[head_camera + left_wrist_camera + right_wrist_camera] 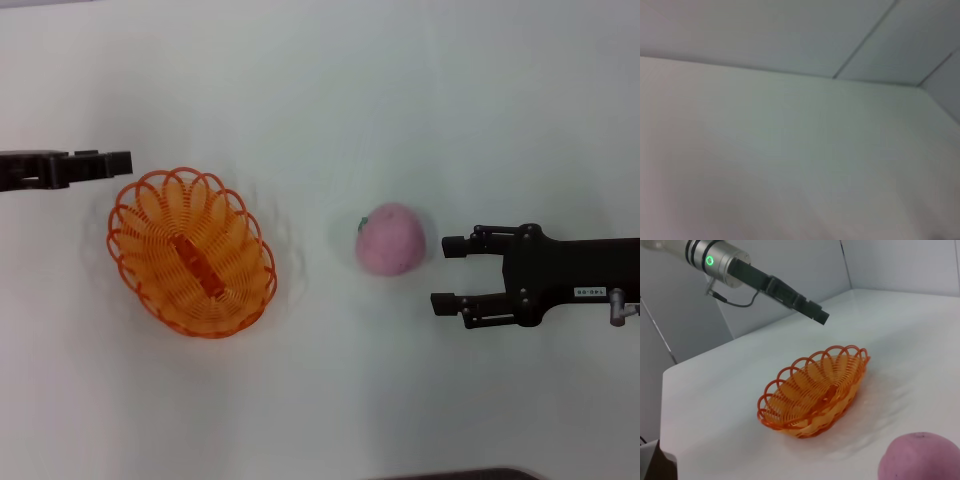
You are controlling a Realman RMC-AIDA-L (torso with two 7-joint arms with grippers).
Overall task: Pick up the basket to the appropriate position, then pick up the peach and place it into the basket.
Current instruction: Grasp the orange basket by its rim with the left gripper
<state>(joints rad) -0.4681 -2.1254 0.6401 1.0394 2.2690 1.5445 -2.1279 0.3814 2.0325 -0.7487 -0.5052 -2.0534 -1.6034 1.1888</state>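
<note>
Orange basket (192, 252), pink peach (391, 239)

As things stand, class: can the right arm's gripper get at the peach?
Probably yes. The right gripper is open, its fingers pointing at the peach with only bare table between them. The basket and left gripper are on the peach's far side.

Glossy orange plastic basket (192, 253), matt fuzzy pink peach (391, 238), smooth white matt table (400, 100), blk matt gripper bodies
</note>
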